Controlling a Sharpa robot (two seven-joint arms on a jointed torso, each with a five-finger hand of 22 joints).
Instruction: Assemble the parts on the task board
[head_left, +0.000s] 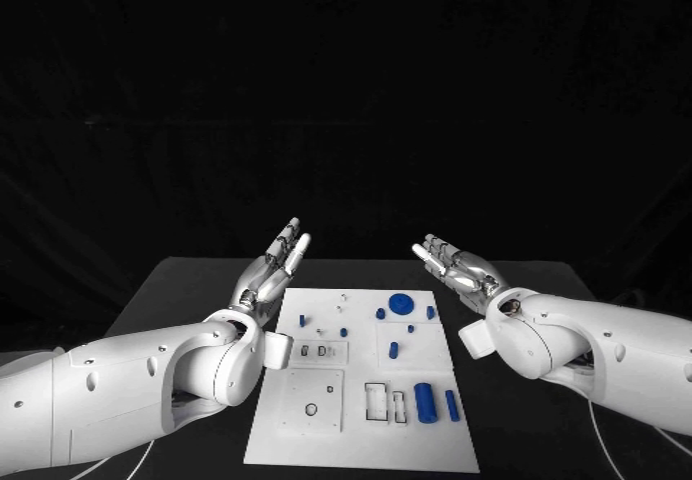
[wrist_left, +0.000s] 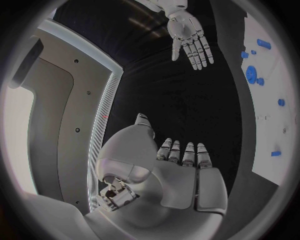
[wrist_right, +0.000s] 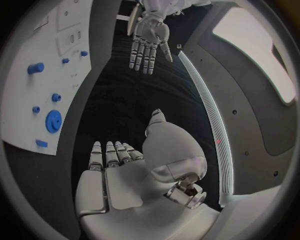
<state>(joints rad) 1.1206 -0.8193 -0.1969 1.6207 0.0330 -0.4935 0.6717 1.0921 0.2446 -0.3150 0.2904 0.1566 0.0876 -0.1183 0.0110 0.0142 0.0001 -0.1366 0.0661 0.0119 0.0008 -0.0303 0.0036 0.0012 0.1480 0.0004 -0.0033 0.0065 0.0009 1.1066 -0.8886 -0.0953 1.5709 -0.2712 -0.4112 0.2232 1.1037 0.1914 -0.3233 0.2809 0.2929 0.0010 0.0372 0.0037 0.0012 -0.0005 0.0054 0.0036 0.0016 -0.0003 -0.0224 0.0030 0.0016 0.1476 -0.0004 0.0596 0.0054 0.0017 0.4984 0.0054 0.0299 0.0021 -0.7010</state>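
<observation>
Head view: task board (head_left: 361, 430) flat mid-surface, blue parts (head_left: 424, 400) loose on it. Left hand (head_left: 274, 265) and right hand (head_left: 459, 268) raised beside board's far corners, fingers wide, holding nothing. Best to descend squarely over one part before pinching.

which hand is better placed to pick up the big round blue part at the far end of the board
Right, probably. The round blue part lies on the right half of the task board, nearer the right hand. The left hand hovers past the opposite edge. Both are open and empty.
</observation>
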